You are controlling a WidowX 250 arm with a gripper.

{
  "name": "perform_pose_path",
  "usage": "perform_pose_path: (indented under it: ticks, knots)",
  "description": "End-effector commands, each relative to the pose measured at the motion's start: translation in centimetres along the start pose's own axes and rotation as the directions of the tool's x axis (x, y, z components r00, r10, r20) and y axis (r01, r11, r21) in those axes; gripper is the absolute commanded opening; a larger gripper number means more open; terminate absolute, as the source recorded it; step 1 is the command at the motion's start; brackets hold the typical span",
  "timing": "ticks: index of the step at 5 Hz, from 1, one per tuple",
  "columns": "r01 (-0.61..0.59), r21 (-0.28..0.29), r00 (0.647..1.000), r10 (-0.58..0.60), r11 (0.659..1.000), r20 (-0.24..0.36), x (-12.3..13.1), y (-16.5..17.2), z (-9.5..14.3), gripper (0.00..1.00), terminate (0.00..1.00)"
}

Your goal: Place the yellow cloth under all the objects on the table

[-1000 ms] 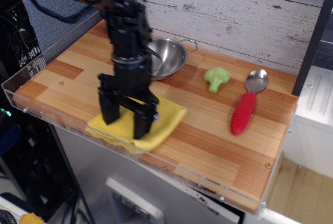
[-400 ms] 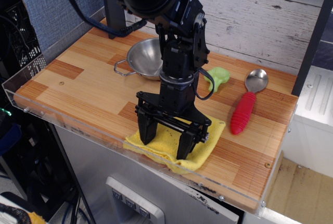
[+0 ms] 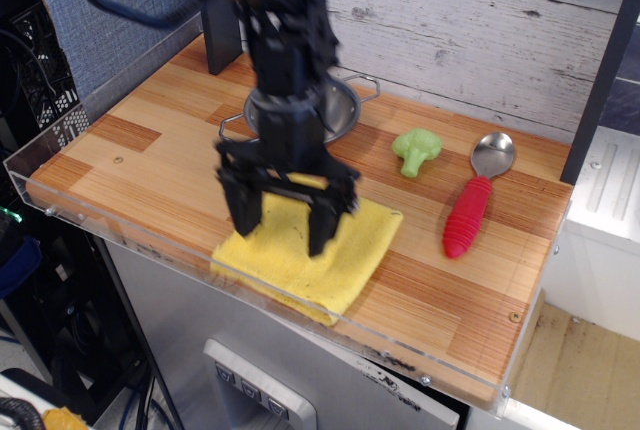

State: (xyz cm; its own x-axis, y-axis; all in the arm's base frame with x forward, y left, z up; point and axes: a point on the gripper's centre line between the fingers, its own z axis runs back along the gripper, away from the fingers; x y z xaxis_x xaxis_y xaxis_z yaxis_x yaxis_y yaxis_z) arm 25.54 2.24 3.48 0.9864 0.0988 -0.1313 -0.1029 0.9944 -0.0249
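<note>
The yellow cloth [image 3: 352, 250] lies flat on the wooden table [image 3: 130, 150], at the front edge near the middle. My gripper [image 3: 280, 235] points down over the cloth's left half with its fingers spread open; its tips are at or just above the cloth. The image of the arm is blurred. The steel bowl [image 3: 340, 110] stands just behind the arm and is partly hidden by it; both wire handles show. The green broccoli [image 3: 418, 150] lies right of the bowl. The spoon with the red handle [image 3: 468, 215] lies further right. None of the three rests on the cloth.
A clear acrylic rim [image 3: 120, 235] runs along the table's front and left edges. A black post [image 3: 222, 40] stands at the back left. A white plank wall [image 3: 480, 20] closes the back. A dark upright bar [image 3: 600, 70] stands at the right.
The gripper and the cloth went right along the front edge, then came back left to the middle. The bowl stayed in place. The broccoli is in full view again.
</note>
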Motion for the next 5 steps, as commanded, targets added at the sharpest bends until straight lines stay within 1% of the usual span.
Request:
perform_pose_path:
  ticks: [1, 2, 3, 5]
  knots:
    - [0.028, 0.007, 0.991, -0.029, 1.000, 0.131, 0.3, 1.1, 5.0, 1.00, 0.00]
    - [0.113, 0.049, 0.979, -0.120, 0.992, 0.167, -0.3, -1.2, 6.7, 1.00, 0.00]
    - [0.163, 0.072, 0.960, -0.175, 0.984, 0.218, -0.8, -2.7, 8.4, 1.00, 0.00]
    - [0.112, 0.055, 0.961, -0.122, 0.992, 0.247, -0.4, -1.1, 9.7, 1.00, 0.00]
